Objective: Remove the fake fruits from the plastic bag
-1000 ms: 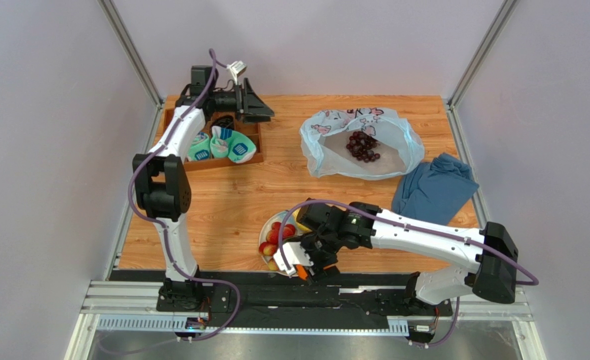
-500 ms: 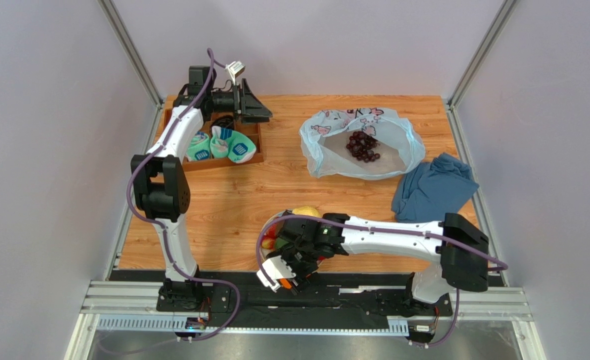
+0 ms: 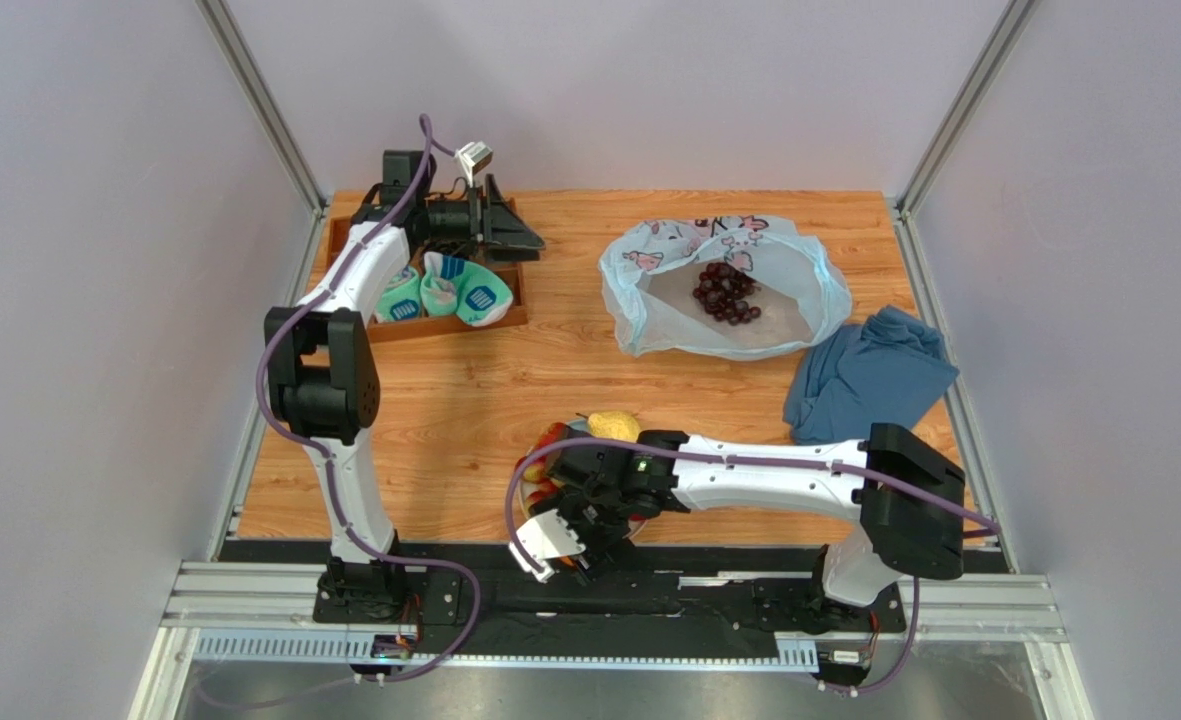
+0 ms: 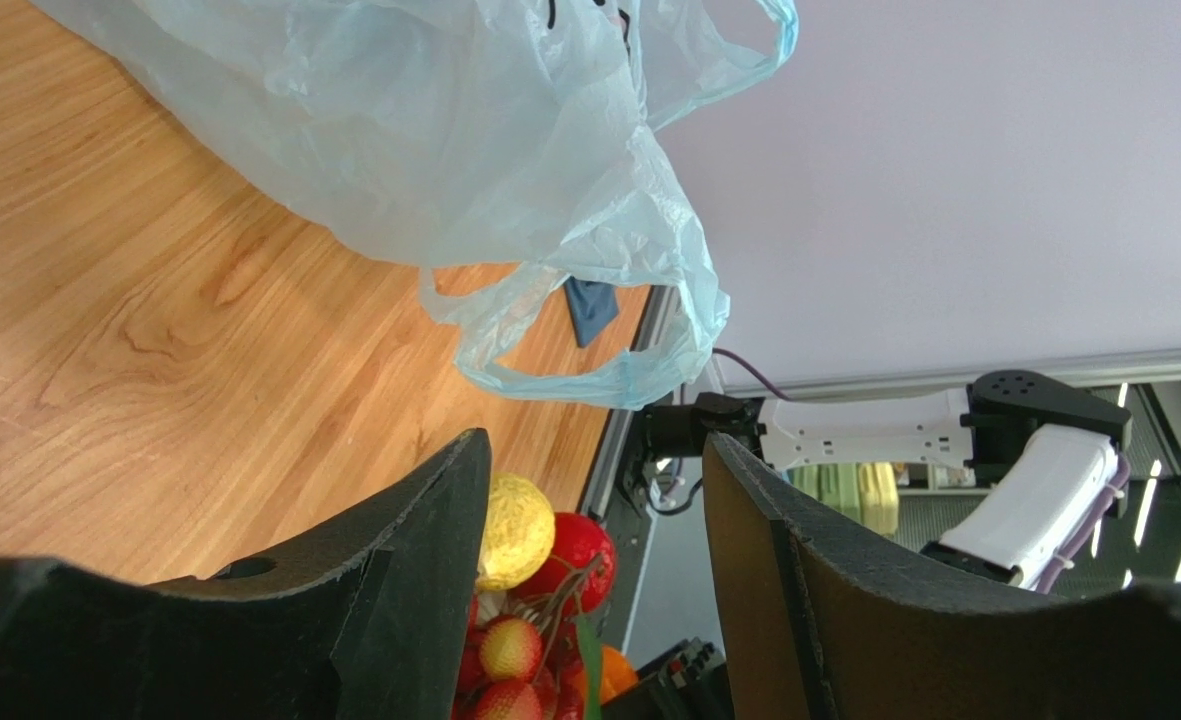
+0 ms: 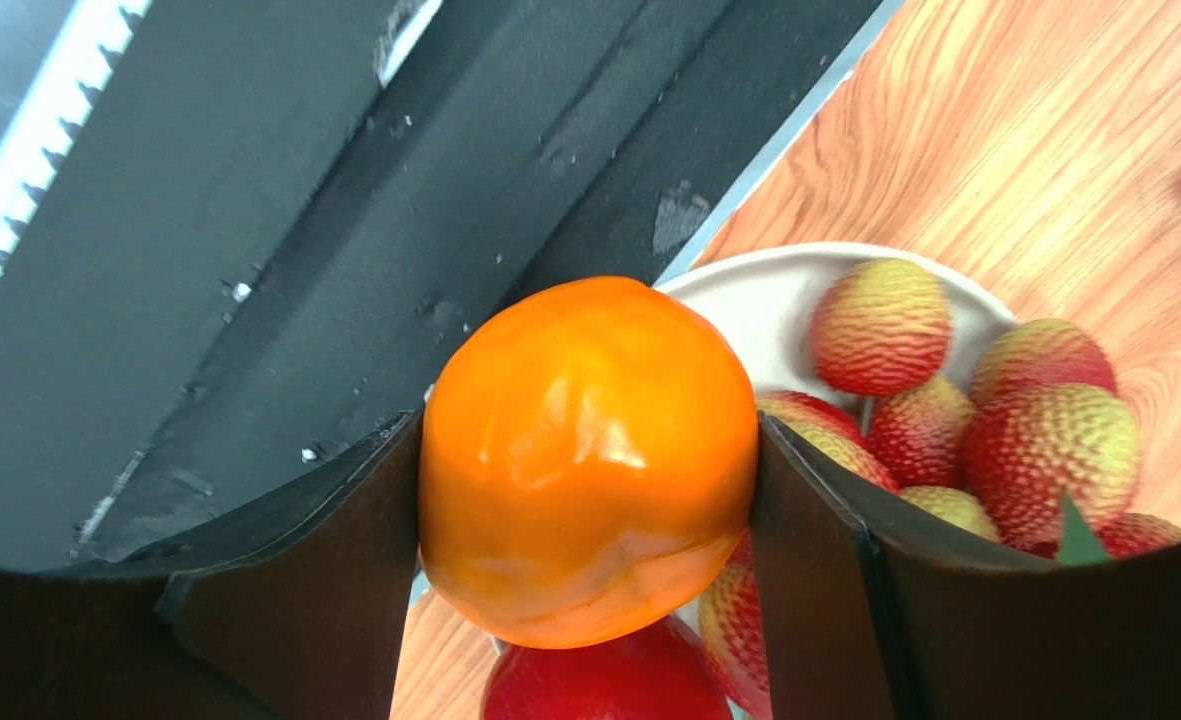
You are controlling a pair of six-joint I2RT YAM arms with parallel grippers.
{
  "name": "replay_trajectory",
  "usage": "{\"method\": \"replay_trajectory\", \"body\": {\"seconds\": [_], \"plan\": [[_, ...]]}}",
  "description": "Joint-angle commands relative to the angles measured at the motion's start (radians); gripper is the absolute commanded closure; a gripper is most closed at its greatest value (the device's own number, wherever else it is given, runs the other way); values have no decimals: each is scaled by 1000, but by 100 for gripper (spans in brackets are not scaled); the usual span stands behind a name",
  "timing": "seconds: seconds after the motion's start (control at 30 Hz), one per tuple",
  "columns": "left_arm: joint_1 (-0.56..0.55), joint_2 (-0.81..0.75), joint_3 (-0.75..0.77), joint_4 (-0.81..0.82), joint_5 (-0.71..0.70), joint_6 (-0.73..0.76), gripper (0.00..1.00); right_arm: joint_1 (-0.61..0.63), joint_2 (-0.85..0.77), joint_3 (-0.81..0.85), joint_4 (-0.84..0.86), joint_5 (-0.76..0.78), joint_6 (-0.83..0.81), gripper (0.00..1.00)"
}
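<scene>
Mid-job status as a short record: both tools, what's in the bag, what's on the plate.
right tool: shut on orange, over near edge of plate
left tool: open, empty, by the wooden tray
plastic bag: grape bunch inside
on plate: red-yellow fruit cluster, red apple, yellow pear at far edge
not yet out: grape bunch

Wooden tray point(image 3: 416, 329) far left, rolled socks point(image 3: 446, 293) inside; blue cloth point(image 3: 867, 375) right; white plate point(image 5: 769, 318) at near edge.
</scene>
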Motion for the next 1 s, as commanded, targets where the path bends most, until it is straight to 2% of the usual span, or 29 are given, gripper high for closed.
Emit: {"method": "replay_trajectory", "body": {"seconds": [0.0, 0.03, 0.27, 0.53, 0.63, 0.83, 0.97], "plan": [[0, -55, 4, 75, 33, -30, 38, 4, -29, -32, 45, 57, -55, 41], [0, -57, 3, 84, 33, -39, 38, 4, -32, -36, 32, 58, -65, 37], [-1, -84, -92, 293, 50, -188, 38, 6, -60, -52, 12, 83, -79, 28], [-3, -118, -126, 292, 50, -191, 38, 6, -60, -52, -8, 95, -36, 23], [-6, -116, -125, 295, 52, -196, 38, 6, -65, -52, -20, 97, -16, 1], [-35, -124, -121, 313, 75, -196, 39, 6, -92, -44, -38, 107, 22, 0], [-52, -139, -128, 307, 92, -193, 39, 7, -150, 17, -101, 86, 31, 0]]}}
